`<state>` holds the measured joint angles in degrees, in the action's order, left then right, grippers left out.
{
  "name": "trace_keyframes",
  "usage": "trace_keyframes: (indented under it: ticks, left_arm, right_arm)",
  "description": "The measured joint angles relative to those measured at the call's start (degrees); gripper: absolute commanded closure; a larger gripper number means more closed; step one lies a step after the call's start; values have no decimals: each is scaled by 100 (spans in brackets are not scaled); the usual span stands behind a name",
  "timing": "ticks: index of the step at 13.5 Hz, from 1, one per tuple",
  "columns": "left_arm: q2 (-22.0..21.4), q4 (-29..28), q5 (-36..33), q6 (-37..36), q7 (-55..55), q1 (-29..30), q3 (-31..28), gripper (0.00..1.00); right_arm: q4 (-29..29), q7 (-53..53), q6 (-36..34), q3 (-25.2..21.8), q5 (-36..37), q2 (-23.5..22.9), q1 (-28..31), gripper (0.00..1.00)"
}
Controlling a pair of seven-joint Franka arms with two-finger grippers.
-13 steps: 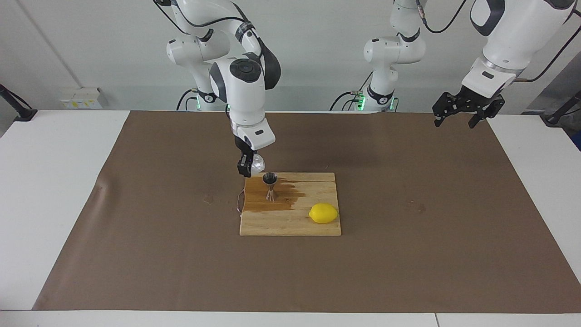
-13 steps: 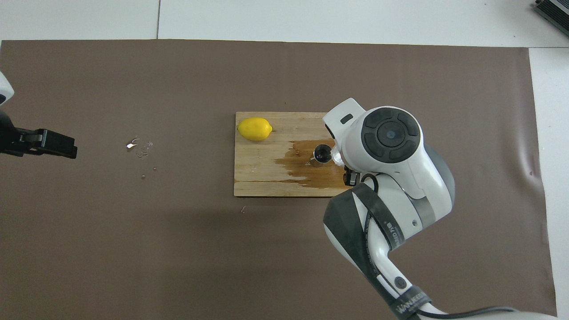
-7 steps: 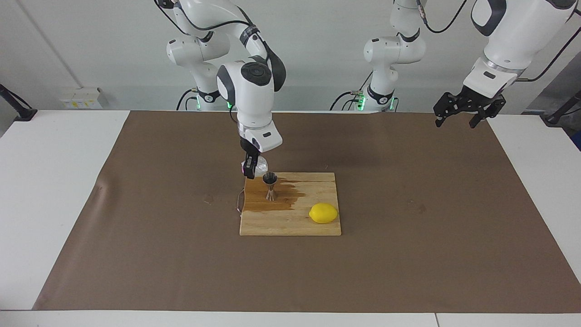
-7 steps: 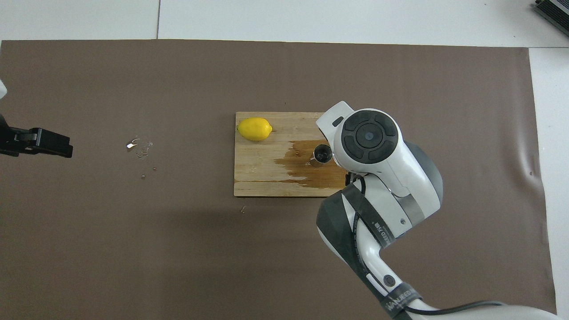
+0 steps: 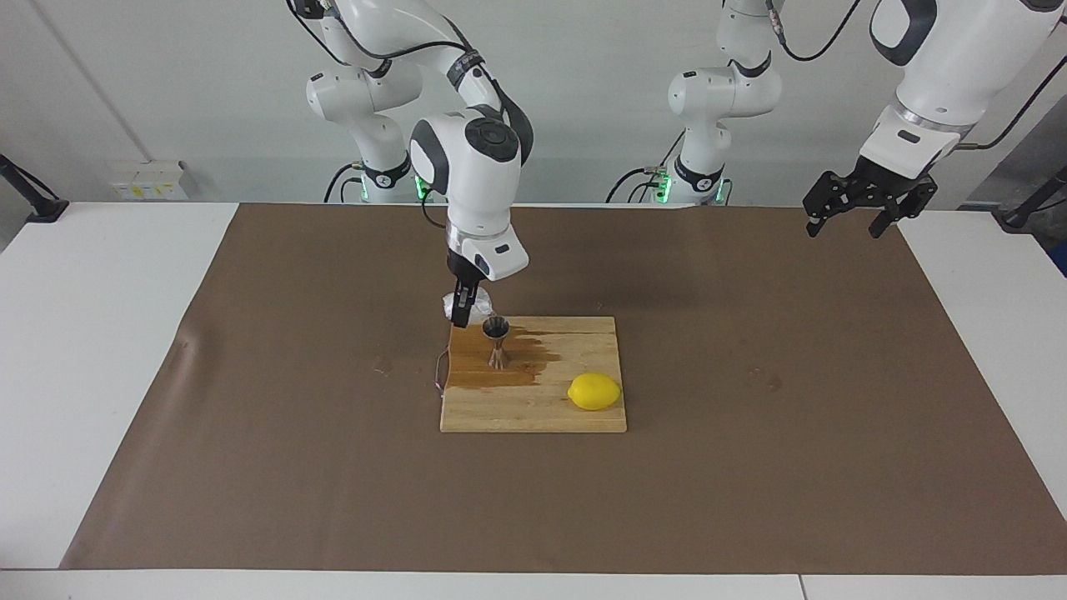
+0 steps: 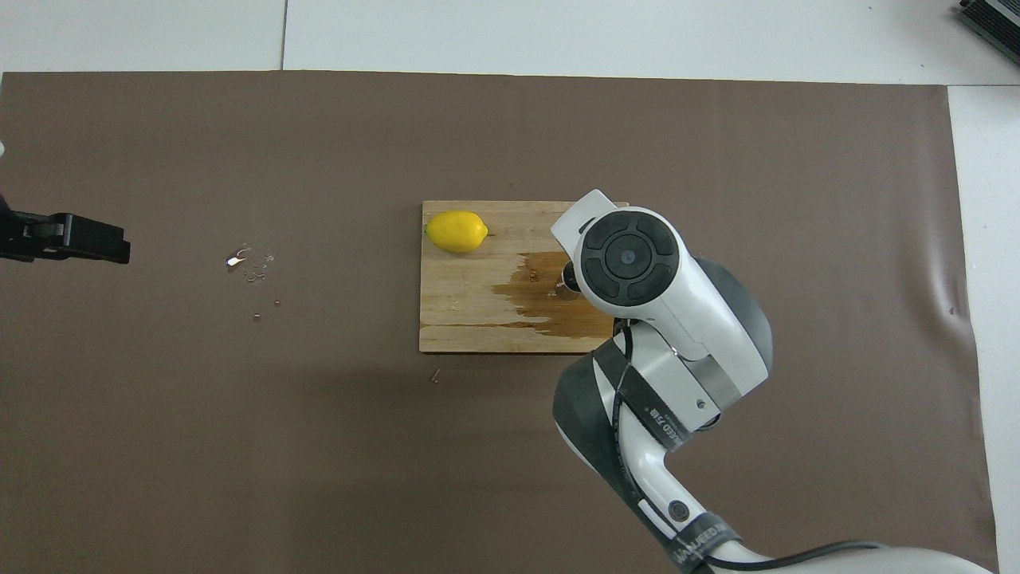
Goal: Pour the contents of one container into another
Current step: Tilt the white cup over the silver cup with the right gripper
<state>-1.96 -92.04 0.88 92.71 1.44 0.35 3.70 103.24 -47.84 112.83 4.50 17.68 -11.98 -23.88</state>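
Note:
My right gripper (image 5: 463, 313) is shut on the small translucent cup (image 5: 455, 305) and holds it well above the wooden board's (image 5: 533, 410) edge at the right arm's end. The cup hangs close beside the top rim of the steel jigger (image 5: 496, 340), which stands upright on a dark wet patch of the board. In the overhead view the right arm's wrist hides the cup and leaves only a sliver of the jigger (image 6: 567, 279) showing. My left gripper (image 5: 844, 225) (image 6: 119, 247) hangs open and waits high over the mat's edge at the left arm's end.
A yellow lemon (image 5: 593, 391) (image 6: 456, 231) lies on the board's (image 6: 470, 319) corner farthest from the robots, toward the left arm's end. Water drops (image 6: 251, 267) dot the brown mat between the board and the left gripper.
The right wrist has turned and swung in over the board. The cup has stayed close beside the jigger's rim. The left gripper drifted a little outward.

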Motion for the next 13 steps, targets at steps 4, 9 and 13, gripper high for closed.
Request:
trace_keyframes:
  ticks: [4,9,13]
  left_arm:
    - [0,-8,6,-14,-9,3,-1,0]
    - [0,-22,6,-20,-18,13,-14,0]
    - [0,-25,6,-23,-20,13,-14,0]
  right_arm:
    - [-131,0,-16,0,47,-101,0,81]
    - [-239,0,-59,1,86,-194,-11,81]
    - [-269,0,-90,2,225,-260,-85,81]
